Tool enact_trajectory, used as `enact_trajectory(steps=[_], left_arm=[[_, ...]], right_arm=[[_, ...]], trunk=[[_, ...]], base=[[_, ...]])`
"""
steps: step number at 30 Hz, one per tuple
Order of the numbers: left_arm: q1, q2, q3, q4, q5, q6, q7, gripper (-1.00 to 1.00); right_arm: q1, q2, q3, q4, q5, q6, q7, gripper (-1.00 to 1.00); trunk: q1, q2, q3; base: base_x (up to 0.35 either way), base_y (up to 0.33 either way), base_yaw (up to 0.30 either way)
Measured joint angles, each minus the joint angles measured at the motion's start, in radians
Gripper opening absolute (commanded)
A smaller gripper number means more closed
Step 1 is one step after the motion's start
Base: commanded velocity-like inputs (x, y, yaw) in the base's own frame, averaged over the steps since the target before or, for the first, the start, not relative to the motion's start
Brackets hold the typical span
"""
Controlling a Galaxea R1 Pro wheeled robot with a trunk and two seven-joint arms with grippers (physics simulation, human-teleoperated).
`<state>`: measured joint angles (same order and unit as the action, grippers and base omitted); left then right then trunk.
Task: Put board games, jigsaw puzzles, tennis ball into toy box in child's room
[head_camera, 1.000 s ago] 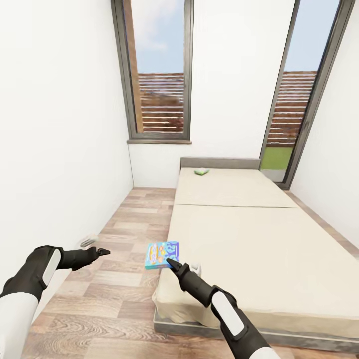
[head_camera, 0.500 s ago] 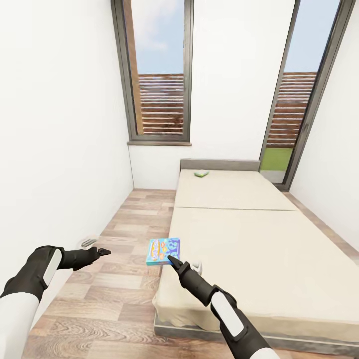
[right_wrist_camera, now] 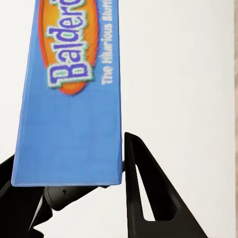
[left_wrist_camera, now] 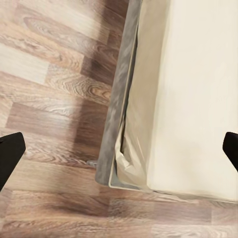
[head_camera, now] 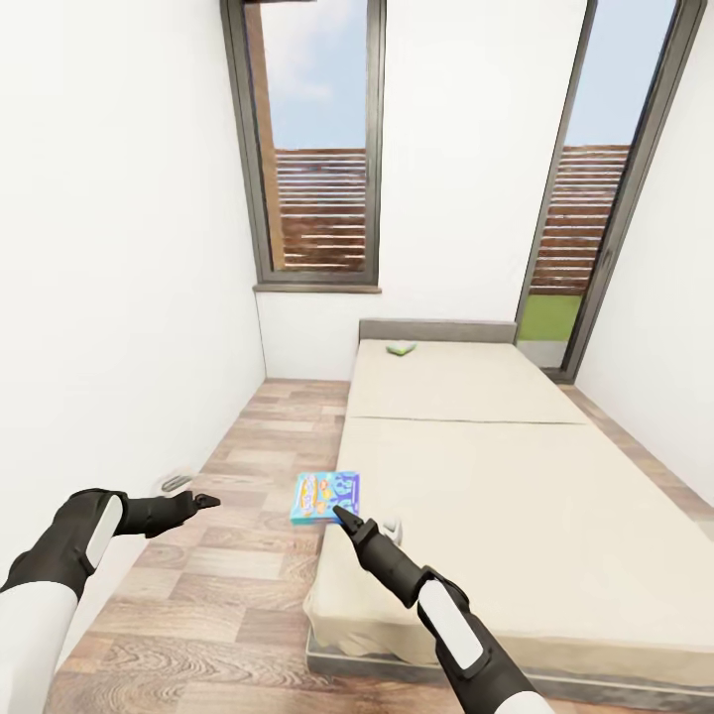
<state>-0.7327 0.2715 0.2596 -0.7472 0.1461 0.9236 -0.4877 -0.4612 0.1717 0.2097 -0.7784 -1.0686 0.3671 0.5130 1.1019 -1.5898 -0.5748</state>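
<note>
One of the three board games, the flat blue printed box (head_camera: 324, 498) with the orange logo, is in the right hand (head_camera: 338, 515), so this looks like the pick-up-and-carry step for the bed games. In the right wrist view the blue box (right_wrist_camera: 69, 94) sits edge-on between the two dark fingers (right_wrist_camera: 144, 193), which are closed against it near one corner, so it's a pinch on the edge rather than a full wrap. In the head view it hangs out past the near corner of the low beige mattress bed (head_camera: 516, 496), over the wood plank floor (head_camera: 228, 555). The left hand (head_camera: 206, 501) is held out over the floor with nothing in it, and in the left wrist view its fingertips (left_wrist_camera: 10, 153) are spread wide apart, with the bed's grey frame corner below. A second small game, a green-white flat box (head_camera: 401, 348), lies far up the mattress close to the grey headboard (head_camera: 436, 329). My guess for the next move: keep the grip firm, since a corner pinch on a flat box could let it swing, then turn away and take it to the toy box, or reach for the far game with the free hand first. Room is narrow, white walls, two tall dark-framed windows (head_camera: 317, 149) looking onto wooden slat fencing.
</note>
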Motion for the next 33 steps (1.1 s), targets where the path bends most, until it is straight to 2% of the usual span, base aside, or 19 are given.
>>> enact_trajectory(steps=[14,26,33], left_arm=[[0.000,0.000,-0.001,0.000,0.001,0.000,0.000,1.00],[0.000,0.000,-0.001,0.000,-0.002,0.000,0.001,1.00],[0.000,-0.001,-0.002,0.000,-0.003,0.000,0.003,1.00]], right_arm=[[0.000,-0.001,-0.003,0.002,0.001,-0.021,0.000,-1.00],[0.000,-0.012,-0.001,0.000,-0.002,-0.003,-0.016,-1.00],[0.000,-0.013,0.001,-0.001,0.000,-0.012,-0.001,-1.00]], trunk=[[-0.054,0.098,0.044],[-0.100,0.182,0.081],[-0.127,0.231,0.103]], base=[[0.000,0.000,0.000],[0.000,0.000,0.000],[0.000,0.000,0.000]])
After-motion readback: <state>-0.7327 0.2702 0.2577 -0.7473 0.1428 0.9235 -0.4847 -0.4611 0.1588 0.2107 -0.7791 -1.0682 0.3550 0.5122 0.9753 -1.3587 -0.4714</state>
